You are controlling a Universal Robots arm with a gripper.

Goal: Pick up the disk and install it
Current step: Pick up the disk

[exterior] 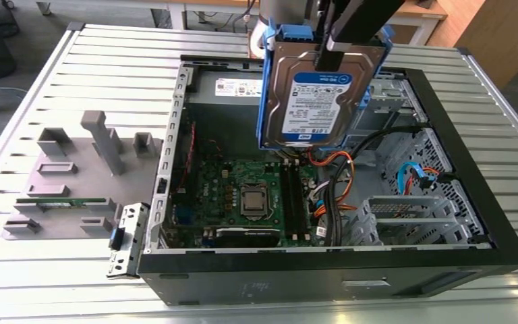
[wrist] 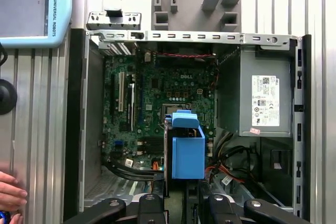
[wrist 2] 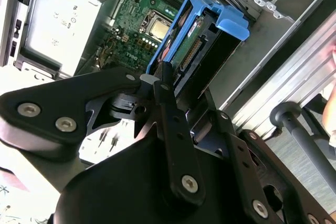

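Table (exterior: 79, 74) of metal slats carries an open computer case (exterior: 331, 263) and grey fixture (exterior: 65, 172). Above, the gripper (exterior: 331, 52) clenches the disk (exterior: 318, 98).

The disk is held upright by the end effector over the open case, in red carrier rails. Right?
No: the carrier rails are blue, per the exterior view. The end effector does hold the disk upright over the open case.

the disk (exterior: 318, 94), silver with blue rails, hangs upright, label showing.
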